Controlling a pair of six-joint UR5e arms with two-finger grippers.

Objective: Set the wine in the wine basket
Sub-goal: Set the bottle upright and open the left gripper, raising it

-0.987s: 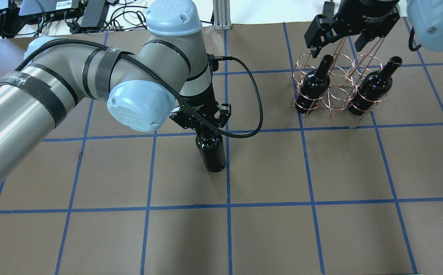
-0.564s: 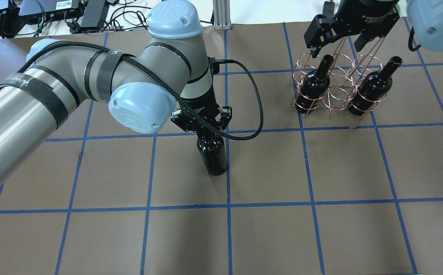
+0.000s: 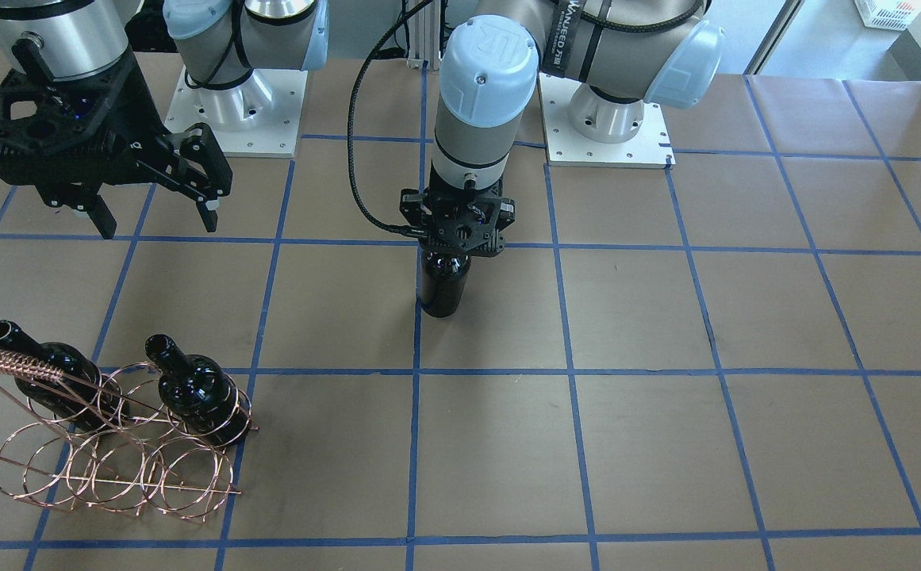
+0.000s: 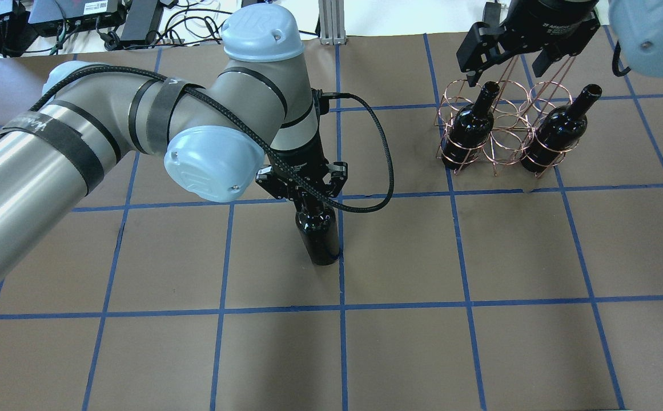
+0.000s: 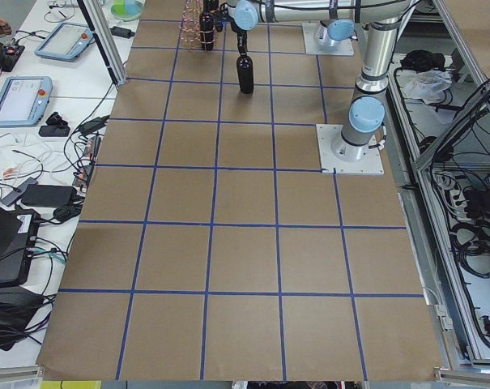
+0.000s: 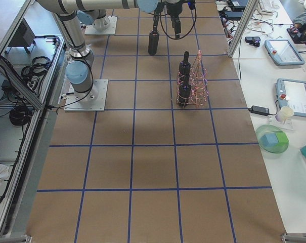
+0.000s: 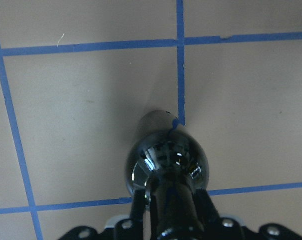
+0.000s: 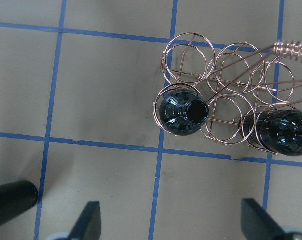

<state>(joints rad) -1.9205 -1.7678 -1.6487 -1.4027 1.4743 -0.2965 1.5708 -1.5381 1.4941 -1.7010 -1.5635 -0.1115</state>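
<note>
Front-facing: the left claw (image 3: pixel 452 252) is clamped on the neck of the upright wine (image 3: pixel 443 289), mid-table (image 3: pixel 666 476), well apart from the wine basket (image 3: pixel 111 468).
Overhead: wine and left claw have edged slightly nearer the camera; the right claw (image 4: pixel 502 71) gapes empty over the wine basket.

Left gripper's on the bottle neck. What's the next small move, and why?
Probably lift it straight up: the left gripper is shut on the bottle, which stands upright at table level, and the basket has its middle slot free, well aside.
</note>
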